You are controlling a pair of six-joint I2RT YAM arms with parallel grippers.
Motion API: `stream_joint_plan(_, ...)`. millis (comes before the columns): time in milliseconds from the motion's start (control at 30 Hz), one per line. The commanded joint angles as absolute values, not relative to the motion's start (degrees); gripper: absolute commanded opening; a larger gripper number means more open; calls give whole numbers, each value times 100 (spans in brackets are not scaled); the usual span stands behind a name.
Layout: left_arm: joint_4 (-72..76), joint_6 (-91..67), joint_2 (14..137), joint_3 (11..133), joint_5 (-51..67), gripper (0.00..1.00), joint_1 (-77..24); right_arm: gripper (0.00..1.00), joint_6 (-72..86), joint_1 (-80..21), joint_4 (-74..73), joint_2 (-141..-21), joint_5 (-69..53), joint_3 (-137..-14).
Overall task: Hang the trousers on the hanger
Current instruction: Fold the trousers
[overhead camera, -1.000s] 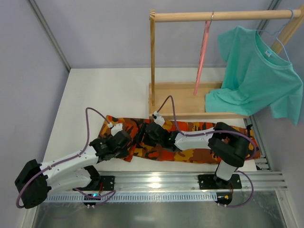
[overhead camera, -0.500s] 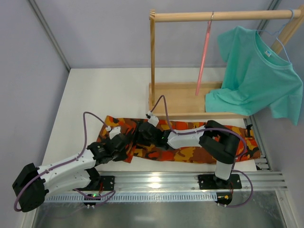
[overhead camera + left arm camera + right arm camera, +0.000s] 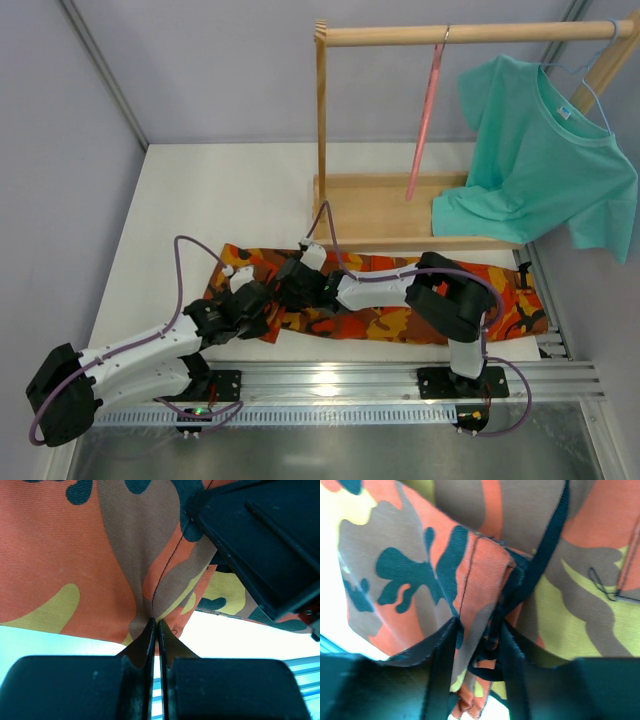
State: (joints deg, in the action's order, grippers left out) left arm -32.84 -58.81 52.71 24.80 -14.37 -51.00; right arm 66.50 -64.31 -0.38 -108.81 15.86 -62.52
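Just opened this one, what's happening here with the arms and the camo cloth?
Both arms are working on the camouflage trousers, which lie flat on the table in front of the wooden rack. The left tool is pinched shut on the near edge; the right tool has a bunched fold and drawstring between its fingers. The pink hanger hangs empty on the rack.

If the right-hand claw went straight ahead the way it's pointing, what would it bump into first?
The trousers: a bunched fold and a black drawstring sit between the right gripper's fingers, so it would likely press straight into cloth.
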Motion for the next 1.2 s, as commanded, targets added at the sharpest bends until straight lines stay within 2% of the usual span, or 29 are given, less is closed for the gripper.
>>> stream_joint_plan(0,-3120,-6047,5160,2435,-1477,3,-5142,33,6732,-6469,-360,-10977,1890,-6486)
stream_joint_plan(100,-3129,-6091,5063,2469,-1494,11,-5142,16,6575,-6469,-422,-11065,1854,-6600)
stream_joint_plan(133,-3164,-6082,5036,2505,-1512,15,-5142,4,6487,-6443,-552,-11039,1863,-6644)
stream_joint_plan(167,-3208,-6056,5001,2644,-1581,25,-5142,4,6391,-6416,-632,-10996,1846,-6714)
stream_joint_plan(233,-3497,-5907,4887,2847,-1687,31,-5142,4,5873,-6355,-956,-10838,1706,-6785)
stream_joint_plan(267,-3620,-5811,4861,3004,-1801,37,-5142,4,5697,-6320,-1167,-10619,1749,-6890)
stream_joint_plan(367,-3963,-5424,4886,3663,-1977,45,-5142,4,5125,-6276,-2072,-10154,1898,-7048)
stream_joint_plan(500,-4061,-5046,5377,4332,-2232,49,-5107,4,4606,-6232,-3134,-10046,1986,-7250)
stream_joint_plan(600,-3938,-4913,5879,4553,-2119,50,-4914,4,4404,-6179,-3339,-10002,1978,-7058)
stream_joint_plan(900,-2867,-5220,6433,3798,-1222,49,-4404,4,3991,-6056,-2858,-9431,2022,-6258)
stream_joint_plan(967,-2760,-5238,6503,3675,-1178,50,-4395,16,3999,-6047,-2717,-9378,1847,-6144)
stream_joint_plan(1000,-2621,-5282,6687,3578,-1091,49,-4386,38,4364,-6038,-2429,-9239,1776,-5874)
stream_joint_plan(1033,-2619,-5282,6688,3551,-1090,49,-4386,38,4368,-6038,-2365,-9237,1775,-5871)
stream_joint_plan(1100,-2505,-5335,6802,3498,-1055,49,-4386,48,4771,-6047,-2242,-9150,1775,-5687)
stream_joint_plan(1167,-2426,-5361,6881,3402,-1020,49,-4377,53,5061,-6047,-1935,-9018,1705,-5345)
